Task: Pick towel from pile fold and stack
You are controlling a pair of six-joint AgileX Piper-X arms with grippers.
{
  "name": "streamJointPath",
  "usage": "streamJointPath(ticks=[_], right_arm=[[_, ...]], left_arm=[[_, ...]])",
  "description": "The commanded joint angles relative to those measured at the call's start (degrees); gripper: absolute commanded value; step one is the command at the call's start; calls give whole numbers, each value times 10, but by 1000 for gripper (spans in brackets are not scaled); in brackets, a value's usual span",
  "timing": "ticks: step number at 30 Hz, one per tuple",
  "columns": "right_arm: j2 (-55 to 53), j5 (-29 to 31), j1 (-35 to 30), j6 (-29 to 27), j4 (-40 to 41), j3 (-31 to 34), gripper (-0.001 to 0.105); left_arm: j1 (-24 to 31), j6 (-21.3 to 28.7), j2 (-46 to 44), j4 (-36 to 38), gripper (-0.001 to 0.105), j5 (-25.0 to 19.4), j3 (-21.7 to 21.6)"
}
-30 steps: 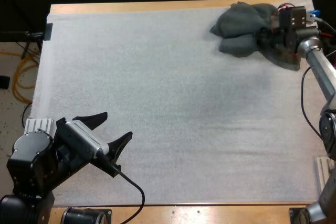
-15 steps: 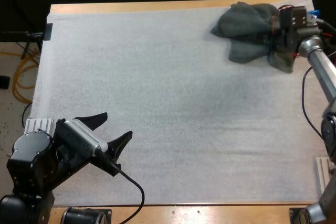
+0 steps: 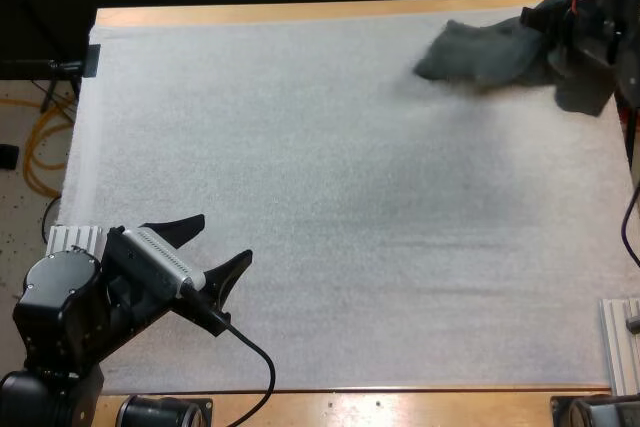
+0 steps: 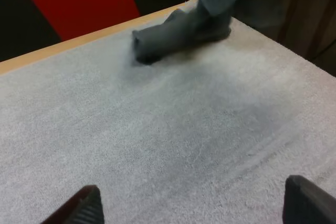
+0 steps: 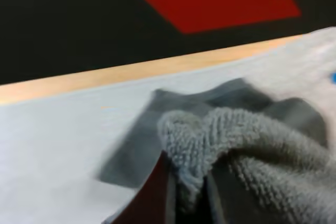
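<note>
Holding the dark grey-green towel [image 3: 490, 52] at the far right corner of the white mat [image 3: 300, 197], the right gripper [image 3: 590, 27] is up above the far edge of the wooden table [image 3: 250, 14]. Its jaws are closed on the cloth: in the right wrist view a thick fold of the terry fabric [image 5: 252, 145] is pressed between them from both sides [image 5: 189, 187].

From this grip the towel goes down and toward the left side of the table. Its low end touches the mat near the far edge, while one loose flap hangs under the gripper. In the left wrist view the same towel [image 4: 178, 30] lies with one end on the mat close to the wooden border, and the rest of it rises up from there. The cloth is crumpled, not folded.

The left gripper [image 3: 215, 247] is at the near left corner of the mat, well apart from the towel. Its jaws stand wide apart and nothing is between them. In the left wrist view the two black tips [image 4: 197, 208] are over bare mat and point toward the towel across the table
</note>
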Motion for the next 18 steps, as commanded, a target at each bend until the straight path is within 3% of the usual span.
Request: streamJointPath(ticks=[1, 3, 9, 18], right_arm=[[-10, -35, 1, -6, 21, -3, 1], [-24, -64, 1, -5, 58, -3, 1], [-38, -69, 22, -1, 151, -2, 1], [-37, -89, 125, 0, 166, 41, 1]], left_arm=[[-1, -7, 0, -6, 67, 9, -4], [-1, -7, 0, -6, 67, 18, -4], [-1, -7, 0, -6, 67, 20, -4], [-1, -7, 0, -6, 67, 20, -4]])
